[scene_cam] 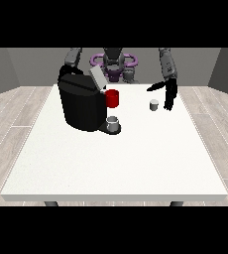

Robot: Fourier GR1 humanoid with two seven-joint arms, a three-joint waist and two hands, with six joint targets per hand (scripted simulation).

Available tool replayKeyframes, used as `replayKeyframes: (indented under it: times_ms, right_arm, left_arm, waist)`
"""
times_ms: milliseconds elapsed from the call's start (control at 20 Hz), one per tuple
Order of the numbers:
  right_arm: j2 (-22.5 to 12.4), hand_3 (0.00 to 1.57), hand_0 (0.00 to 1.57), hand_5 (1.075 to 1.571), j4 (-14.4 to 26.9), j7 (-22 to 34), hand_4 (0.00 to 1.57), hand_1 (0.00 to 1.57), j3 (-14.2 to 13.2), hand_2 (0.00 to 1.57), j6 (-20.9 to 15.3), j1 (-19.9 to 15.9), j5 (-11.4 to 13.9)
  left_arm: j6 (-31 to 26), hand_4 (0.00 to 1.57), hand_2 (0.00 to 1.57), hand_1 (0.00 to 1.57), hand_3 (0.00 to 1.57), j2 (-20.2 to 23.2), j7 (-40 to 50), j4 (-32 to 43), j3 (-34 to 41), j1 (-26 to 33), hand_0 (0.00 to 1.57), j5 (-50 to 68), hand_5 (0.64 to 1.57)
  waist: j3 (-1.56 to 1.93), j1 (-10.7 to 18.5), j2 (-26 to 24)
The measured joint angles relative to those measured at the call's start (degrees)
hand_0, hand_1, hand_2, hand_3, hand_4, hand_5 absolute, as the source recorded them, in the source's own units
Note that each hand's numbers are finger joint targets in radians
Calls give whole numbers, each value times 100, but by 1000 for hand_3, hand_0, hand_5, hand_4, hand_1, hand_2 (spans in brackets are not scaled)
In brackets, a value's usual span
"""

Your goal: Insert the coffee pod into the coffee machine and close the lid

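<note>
The white worktop point(116, 163) fills most of the front view, with the robot small behind its far edge.

On the left part of the worktop stands the black coffee machine point(81, 101), a bulky dark block. Its grey lid point(97, 78) is raised and tilted up at the top right corner of the machine, so the machine is still open. Behind the machine's top left corner the arm at the view's left point(72, 58) comes down; the hand at the view's left is hidden behind the machine, so whether its fingers are straight or curled cannot be told.

Just right of the machine, against its upper front, there is a red part point(112, 98), partly overlapped by the machine's edge. Below it, on the machine's dark base, sits a small grey cup point(113, 123).

Further right of the machine, well apart from it, the small pale coffee pod point(154, 104) stands upright on the worktop, not yet inserted.

Just right of the pod, the hand at the view's right point(169, 96) hangs over the worktop with its fingers straight and pointing down, its thumb spread out towards the machine. It is near the pod but holds nothing, and a narrow gap shows between them.
</note>
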Motion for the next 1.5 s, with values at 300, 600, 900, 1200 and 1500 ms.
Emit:
replayKeyframes:
  times_ms: [300, 600, 900, 1200, 1500]
  right_arm:
    - [1, 0, 0, 1571, 229, -57, 432, 0, -2, 0, -44, -62, 53]
    - [36, 0, 0, 1571, 212, 7, 515, 0, 107, 0, 13, 15, 10]
    - [1, 0, 0, 1571, 139, 152, 515, 0, 110, 0, 3, -6, 18]
    - [72, 0, 0, 1571, 264, -12, 510, 0, 31, 0, -32, -40, -89]
    - [8, 0, 0, 1571, 207, -26, 414, 0, 3, 0, 46, -89, -156]
  left_arm:
    - [151, 0, 738, 615, 477, 47, -8, 584, -10, -255, 615, -333, 1571]
    - [386, 0, 692, 536, 440, 148, -149, 1017, -181, -365, 536, -831, 1571]
    - [713, 151, 851, 719, 619, 210, -365, 1327, -305, -511, 719, -1277, 1571]
    - [1257, 380, 974, 836, 748, 54, -553, 1532, -278, -661, 836, -1535, 1571]
    - [1663, 319, 1054, 970, 793, 117, -761, 1762, -325, -779, 970, -1863, 1571]
  waist:
    - [0, -48, -14]
    - [0, -167, -38]
    - [-1, -221, -70]
    - [1, -183, -22]
    - [14, -271, 80]
